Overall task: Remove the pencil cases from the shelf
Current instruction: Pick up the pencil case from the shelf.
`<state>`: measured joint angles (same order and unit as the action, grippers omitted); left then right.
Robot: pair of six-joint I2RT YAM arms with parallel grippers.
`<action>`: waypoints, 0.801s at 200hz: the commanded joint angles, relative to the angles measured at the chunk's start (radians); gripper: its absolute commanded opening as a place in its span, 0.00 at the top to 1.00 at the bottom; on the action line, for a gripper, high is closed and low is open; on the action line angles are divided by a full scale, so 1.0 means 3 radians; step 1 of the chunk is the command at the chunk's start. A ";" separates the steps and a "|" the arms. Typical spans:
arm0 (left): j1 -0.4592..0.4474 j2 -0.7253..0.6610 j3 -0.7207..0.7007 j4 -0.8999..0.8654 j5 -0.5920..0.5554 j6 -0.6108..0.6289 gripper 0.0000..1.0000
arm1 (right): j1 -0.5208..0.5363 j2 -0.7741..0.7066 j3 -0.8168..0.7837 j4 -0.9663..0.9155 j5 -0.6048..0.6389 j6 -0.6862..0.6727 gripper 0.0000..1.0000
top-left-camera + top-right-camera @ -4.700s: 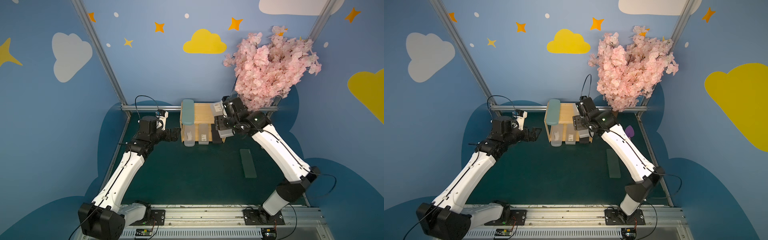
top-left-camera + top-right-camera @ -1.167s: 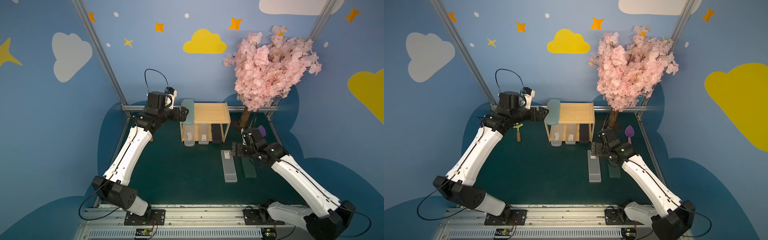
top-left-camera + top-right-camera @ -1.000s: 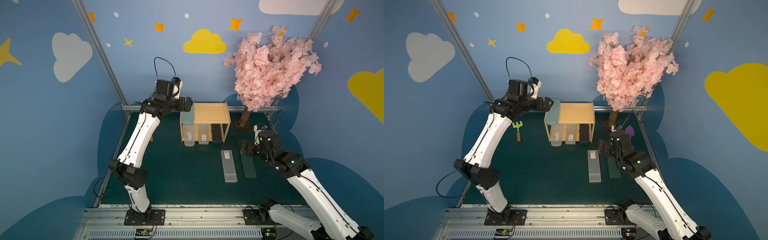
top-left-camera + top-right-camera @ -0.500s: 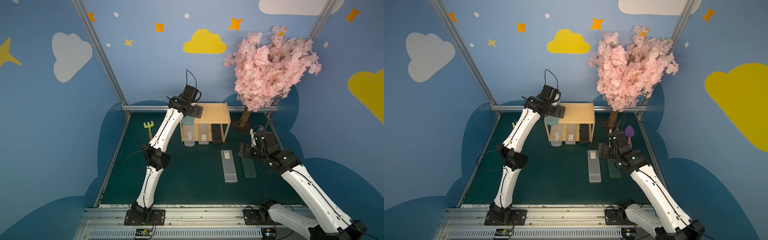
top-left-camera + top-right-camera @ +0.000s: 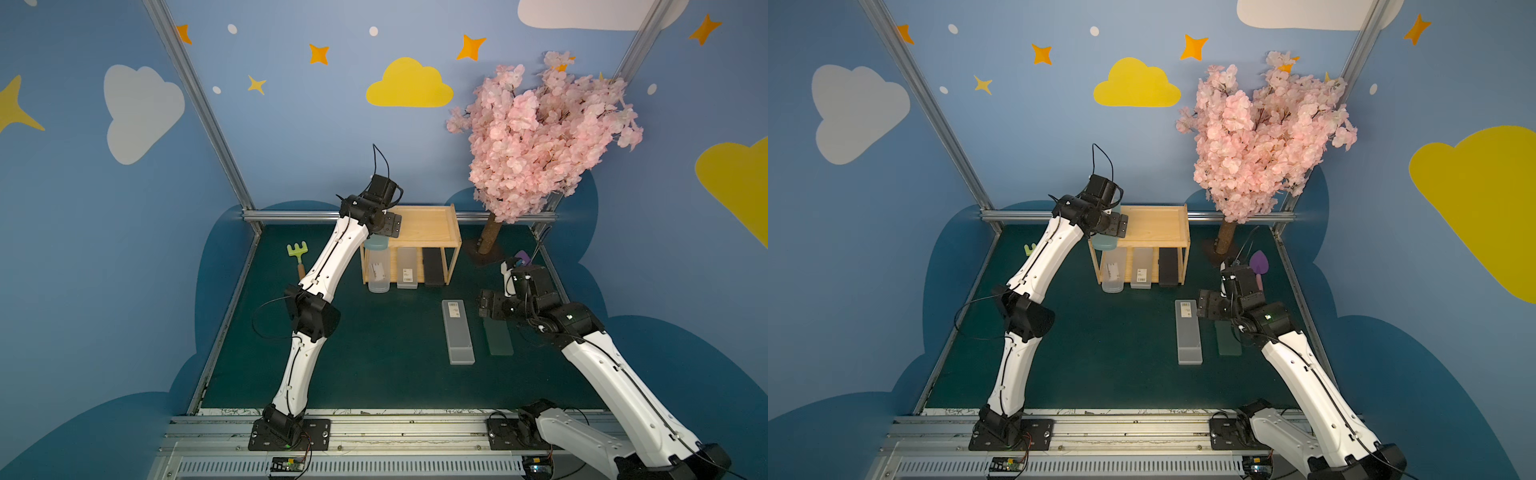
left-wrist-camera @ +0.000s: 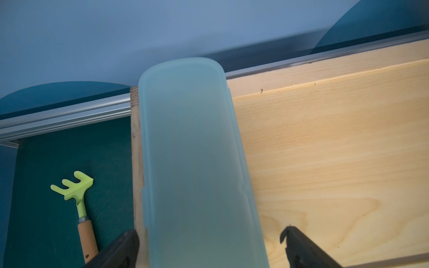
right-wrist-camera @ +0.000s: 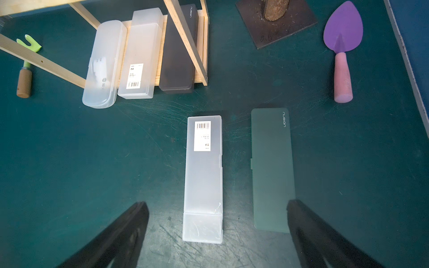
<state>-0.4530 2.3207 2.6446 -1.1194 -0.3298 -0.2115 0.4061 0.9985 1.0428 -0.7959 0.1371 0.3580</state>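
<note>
The wooden shelf (image 5: 432,226) stands at the back of the mat. A light teal pencil case (image 6: 197,162) lies along its top tier's left edge. My left gripper (image 6: 210,234) hovers open over that case's near end, one finger on each side, neither touching. On the bottom tier lie a clear round-ended case (image 7: 102,65), a frosted labelled case (image 7: 141,55) and a black case (image 7: 178,51). Another frosted case (image 7: 204,176) and a dark green case (image 7: 272,169) lie side by side on the mat. Above their near ends my right gripper (image 7: 217,203) stands open and empty.
A green toy rake (image 5: 298,253) lies left of the shelf and a purple toy shovel (image 5: 1259,266) by the right wall. The pink blossom tree (image 5: 536,137) stands on a dark base plate (image 7: 276,25) right of the shelf. A metal rail (image 5: 291,216) runs behind.
My left arm has swung right from beside the shelf, and its open gripper now sits over the teal case. My right gripper has come down and opened wider over the two cases on the mat.
</note>
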 commanded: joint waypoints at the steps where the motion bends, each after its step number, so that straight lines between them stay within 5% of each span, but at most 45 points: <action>1: 0.0004 -0.0071 -0.0010 0.0130 -0.0080 -0.0067 0.00 | -0.0057 -0.0090 -0.0002 -0.0056 -0.0071 -0.0052 0.02; 160: 0.0022 0.0081 -0.0089 0.0182 -0.0017 -0.0250 0.00 | -0.0391 -0.0166 -0.0039 -0.0152 -0.0418 -0.0133 0.02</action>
<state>-0.4473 2.3264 2.6343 -1.0668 -0.3336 -0.2741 0.3004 0.9649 1.0424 -0.8284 0.0357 0.3313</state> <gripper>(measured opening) 0.998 0.982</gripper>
